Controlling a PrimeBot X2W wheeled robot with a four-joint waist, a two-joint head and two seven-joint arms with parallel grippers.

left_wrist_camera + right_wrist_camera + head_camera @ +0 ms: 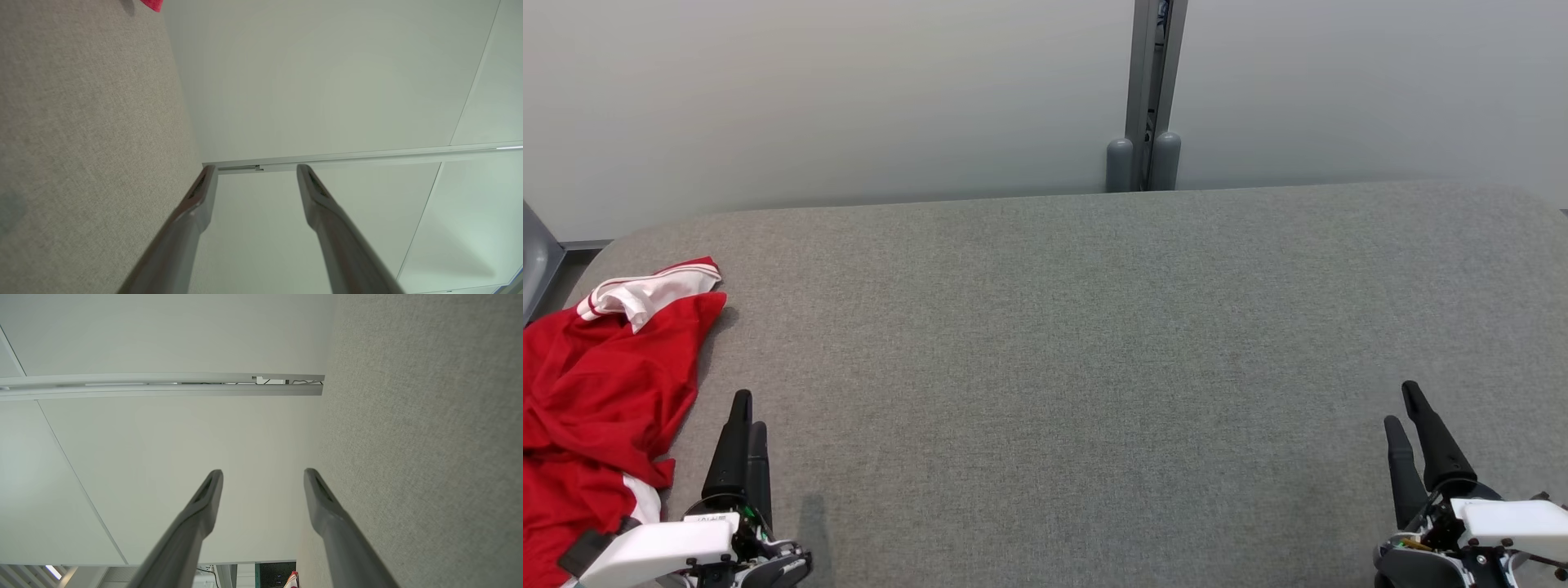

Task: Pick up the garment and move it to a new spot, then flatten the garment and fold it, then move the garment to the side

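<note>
The garment (600, 384) is seen crumpled at the near left of the desk (1094, 327). The left hand (750, 411) and the right hand (1401, 403) are released, empty. Seemingly every step is left.

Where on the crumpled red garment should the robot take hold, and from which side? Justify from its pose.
Probably the bunched red folds below the white trim of the garment, pinched from above by the open left gripper, coming from the table-centre side. The cloth lies heaped at the left edge of the table, so raised folds offer a grip.
</note>
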